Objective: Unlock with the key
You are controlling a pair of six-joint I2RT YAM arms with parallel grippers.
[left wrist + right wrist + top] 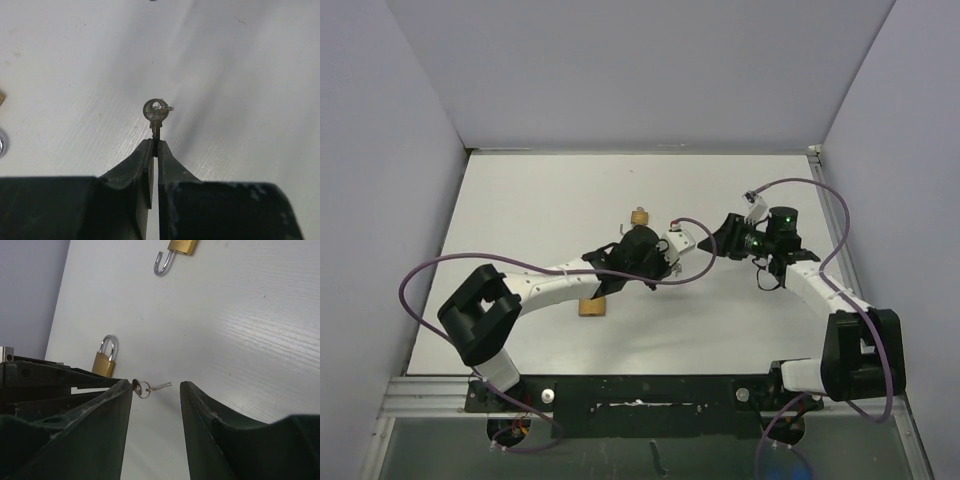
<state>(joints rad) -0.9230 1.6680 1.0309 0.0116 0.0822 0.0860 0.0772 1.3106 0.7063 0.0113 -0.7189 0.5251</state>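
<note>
The left arm (550,285) reaches from its base at the near left corner out across the white surface (520,200) towards the middle. The right arm (820,290) bends in from the near right corner to meet it, so the two wrists face each other close together over the centre. The left pincer (155,142) is pressed together on the blade of a small silver key (156,111) and holds it off the surface, with the round head pointing away from the fingers. A thin wire ring threads the hole in the head and sticks out to one side. The right pincer (156,384) stands spread, its two dark fingers either side of the key's head. The head is just beside one fingertip, and I cannot tell whether they touch. Beyond them on the surface lies a brass padlock with a closed silver shackle (104,362). Farther off lies a second brass padlock (181,245), partly cut off by the edge of the right wrist view, whose shackle shows as an open hook.
</note>
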